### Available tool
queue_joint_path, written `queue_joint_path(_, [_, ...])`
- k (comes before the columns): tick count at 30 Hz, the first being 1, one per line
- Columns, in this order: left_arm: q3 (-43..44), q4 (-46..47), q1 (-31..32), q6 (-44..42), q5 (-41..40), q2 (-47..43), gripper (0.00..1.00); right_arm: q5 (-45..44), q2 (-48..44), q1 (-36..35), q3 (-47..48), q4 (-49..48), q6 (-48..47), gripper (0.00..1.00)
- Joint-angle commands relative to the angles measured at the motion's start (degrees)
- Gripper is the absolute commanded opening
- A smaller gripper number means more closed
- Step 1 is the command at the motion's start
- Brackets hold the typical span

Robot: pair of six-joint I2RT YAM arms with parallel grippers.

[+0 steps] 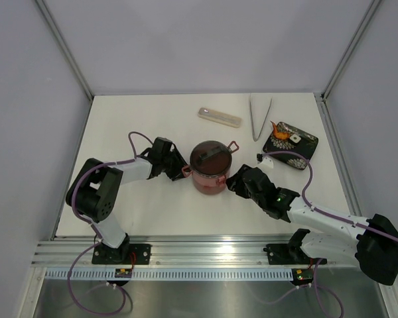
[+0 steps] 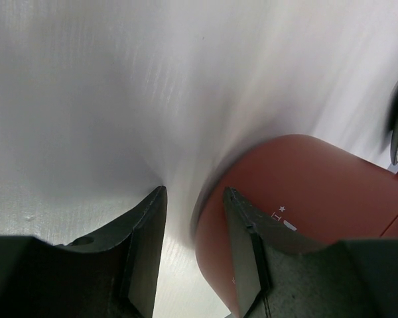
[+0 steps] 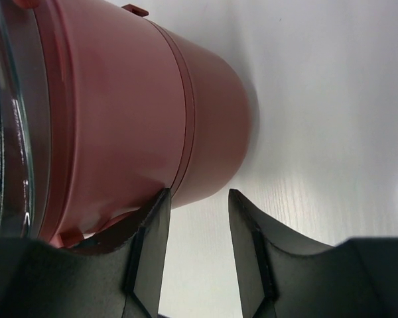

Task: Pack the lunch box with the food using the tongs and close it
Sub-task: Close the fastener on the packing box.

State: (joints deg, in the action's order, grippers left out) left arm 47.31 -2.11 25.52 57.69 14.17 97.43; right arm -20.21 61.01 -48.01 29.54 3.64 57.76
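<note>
The stacked maroon lunch box [image 1: 211,173] stands on the bench [image 1: 139,205], the left claw [image 1: 184,172] just at its left side and the right claw [image 1: 232,181] just at its right, both spread and pinching nothing, with the tongs [image 1: 259,116] and food [image 1: 283,134] lying beyond its far right.

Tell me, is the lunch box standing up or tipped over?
Standing up. The lunch box sits upright on the table, its lid facing up.
</note>
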Motion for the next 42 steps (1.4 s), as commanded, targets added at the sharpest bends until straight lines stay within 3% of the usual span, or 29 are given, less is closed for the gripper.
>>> queue_joint_path(1, [-2.0, 2.3, 1.7, 0.7, 0.9, -1.0, 0.44, 3.2, 0.2, -0.8, 1.0, -7.9, 0.6, 0.48])
queue_joint_path(15, [-4.2, 4.9, 3.8, 2.5, -0.2, -1.3, 0.41, 3.7, 6.4, -5.3, 4.4, -9.7, 0.8, 0.47])
queue_joint_path(20, [-6.8, 5.4, 3.8, 2.9, -0.8, -3.0, 0.41, -1.1, 3.3, -5.2, 4.6, -4.3, 0.5, 0.48])
queue_joint_path(24, [-8.4, 4.7, 3.8, 3.1, -1.6, -5.0, 0.41, -5.0, 0.4, -5.2, 6.3, 3.3, -5.2, 0.49])
queue_joint_path(27, [-8.2, 3.4, 3.8, 2.3, -1.8, -6.1, 0.42, -4.9, -1.1, -5.2, 8.3, 8.8, -10.3, 0.53])
queue_joint_path(32, [-6.5, 0.0, 3.7, 0.5, -3.4, -6.7, 0.43, -0.3, -4.4, -5.4, 7.2, 10.9, -18.4, 0.74])
queue_joint_path(35, [-5.7, -0.4, 3.3, 0.1, -3.5, -6.3, 0.43, 0.7, -4.5, -7.5, 7.4, 10.4, -22.5, 0.81])
queue_joint_path(42, [-5.1, -0.1, 2.9, -0.2, -2.6, -5.1, 0.43, -3.7, -0.6, -12.9, 9.2, 9.8, -23.1, 0.81])
